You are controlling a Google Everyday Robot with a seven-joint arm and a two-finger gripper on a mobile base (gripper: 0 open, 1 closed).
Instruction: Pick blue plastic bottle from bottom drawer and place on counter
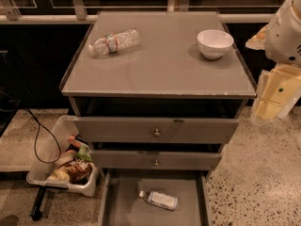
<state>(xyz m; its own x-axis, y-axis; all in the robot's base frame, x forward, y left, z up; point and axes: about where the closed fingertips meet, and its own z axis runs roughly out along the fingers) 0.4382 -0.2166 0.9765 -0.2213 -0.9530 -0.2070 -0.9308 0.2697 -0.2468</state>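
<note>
The blue plastic bottle [160, 199] lies on its side on the floor of the bottom drawer [123, 199], which is pulled open; its white cap points left. The counter [160, 67] is the cabinet's flat grey top. My gripper [267, 108], pale yellow under a white arm, hangs at the right edge of the view, beside the counter's right front corner, well above and to the right of the bottle. It holds nothing that I can see.
A crinkly clear bottle [115, 41] lies at the counter's back left and a white bowl [215, 43] stands at its back right. The two upper drawers [156, 132] are slightly open. A white bin of snacks [66, 166] and a black cable [40, 140] lie on the floor to the left.
</note>
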